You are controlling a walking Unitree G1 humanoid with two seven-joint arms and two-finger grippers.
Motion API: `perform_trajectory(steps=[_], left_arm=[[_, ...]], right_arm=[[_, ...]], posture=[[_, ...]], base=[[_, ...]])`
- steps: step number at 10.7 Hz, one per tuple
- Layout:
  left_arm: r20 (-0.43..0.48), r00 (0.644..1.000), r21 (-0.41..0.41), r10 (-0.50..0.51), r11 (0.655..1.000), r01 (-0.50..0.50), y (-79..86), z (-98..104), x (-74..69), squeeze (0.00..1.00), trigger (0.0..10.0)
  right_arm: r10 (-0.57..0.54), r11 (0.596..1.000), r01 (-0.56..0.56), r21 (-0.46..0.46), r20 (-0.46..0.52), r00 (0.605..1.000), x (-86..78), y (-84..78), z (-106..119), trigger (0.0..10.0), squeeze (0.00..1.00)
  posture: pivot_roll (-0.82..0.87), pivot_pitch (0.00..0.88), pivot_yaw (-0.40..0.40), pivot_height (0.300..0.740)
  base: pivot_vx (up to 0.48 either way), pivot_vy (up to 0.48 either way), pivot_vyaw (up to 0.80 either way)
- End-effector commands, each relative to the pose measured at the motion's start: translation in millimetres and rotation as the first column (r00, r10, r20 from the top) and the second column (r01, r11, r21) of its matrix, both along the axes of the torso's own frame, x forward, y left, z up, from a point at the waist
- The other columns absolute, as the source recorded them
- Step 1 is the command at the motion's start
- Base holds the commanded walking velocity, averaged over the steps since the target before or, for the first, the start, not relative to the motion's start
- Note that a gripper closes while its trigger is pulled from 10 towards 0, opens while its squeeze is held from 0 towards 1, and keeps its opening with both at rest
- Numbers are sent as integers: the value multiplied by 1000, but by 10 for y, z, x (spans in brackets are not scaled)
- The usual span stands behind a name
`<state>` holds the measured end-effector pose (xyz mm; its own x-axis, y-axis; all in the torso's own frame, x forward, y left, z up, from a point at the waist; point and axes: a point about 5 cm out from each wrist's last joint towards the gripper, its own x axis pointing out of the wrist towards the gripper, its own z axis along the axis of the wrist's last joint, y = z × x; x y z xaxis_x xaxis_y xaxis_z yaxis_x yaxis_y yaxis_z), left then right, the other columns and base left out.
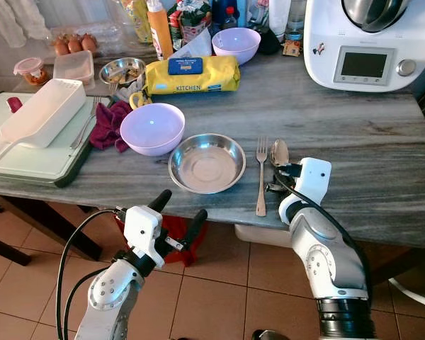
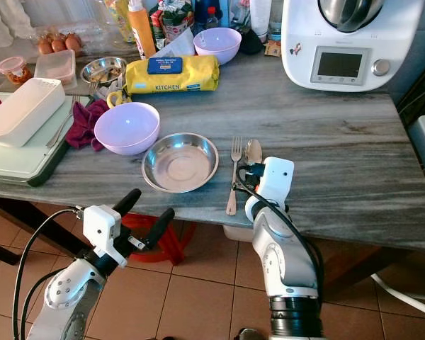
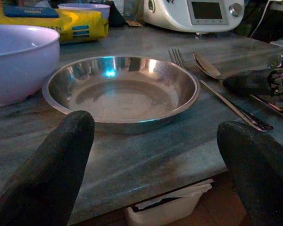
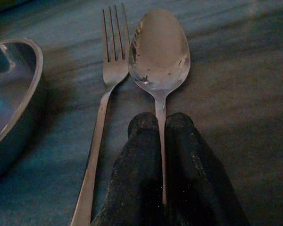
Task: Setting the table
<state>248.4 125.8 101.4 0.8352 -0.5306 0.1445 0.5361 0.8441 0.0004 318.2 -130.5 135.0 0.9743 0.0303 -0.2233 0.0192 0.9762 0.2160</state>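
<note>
1. Two grippers sit at the near edge of the table. The left gripper (image 1: 178, 212) hangs just off that edge, below the steel bowl (image 1: 207, 163), its two black fingers (image 3: 47, 174) spread wide with nothing between them.
2. The right gripper (image 4: 161, 127) lies low on the tabletop at the near edge, to the right of the steel bowl. Its fingers are pressed together on the handle of the spoon (image 4: 159, 52), which runs between them.
3. The spoon's handle lies under and between those fingers, and its bowl sticks out beyond the fingertips, face up on the table. Its long axis runs from near edge to far, with the bowl end pointing away from the robot.
4. The fork (image 1: 261, 177) lies just beside the spoon on its left, parallel to it, tines pointing away, between the spoon and the steel bowl. I cannot tell whether fork and spoon touch.
5. The table (image 1: 354, 134) is grey and streaked like stone, over a floor of reddish-brown tiles (image 1: 219, 297).
6. Further in, a lilac bowl (image 1: 152, 127) stands just left of the steel bowl, beside a dark red cloth (image 1: 108, 126) and a white tray (image 1: 35, 113).
7. Behind these lies a yellow package (image 1: 191, 75) marked KITCHEN, then a second lilac bowl (image 1: 235, 44).
8. At the far right stands a white kitchen machine (image 1: 365, 42) with a small screen.
</note>
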Motion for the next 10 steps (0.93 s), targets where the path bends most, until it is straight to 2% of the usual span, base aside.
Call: perform_trajectory(steps=[1, 10], left_arm=[[-10, 1000, 10, 3, 1000, -3, 1, -15, -11, 0, 10000], [-15, 1000, 14, 8, 1000, -8, 18, -33, -2, 0, 10000]], right_arm=[[-12, 1000, 12, -12, -86, 996, -47, -43, -165, 10000, 0], [-80, 994, 74, -86, -77, 994, 30, -199, -140, 10000, 0]], posture=[[-94, 182, 80, 740], [-87, 180, 84, 740]], base=[[0, 0, 0], [0, 0, 0]])
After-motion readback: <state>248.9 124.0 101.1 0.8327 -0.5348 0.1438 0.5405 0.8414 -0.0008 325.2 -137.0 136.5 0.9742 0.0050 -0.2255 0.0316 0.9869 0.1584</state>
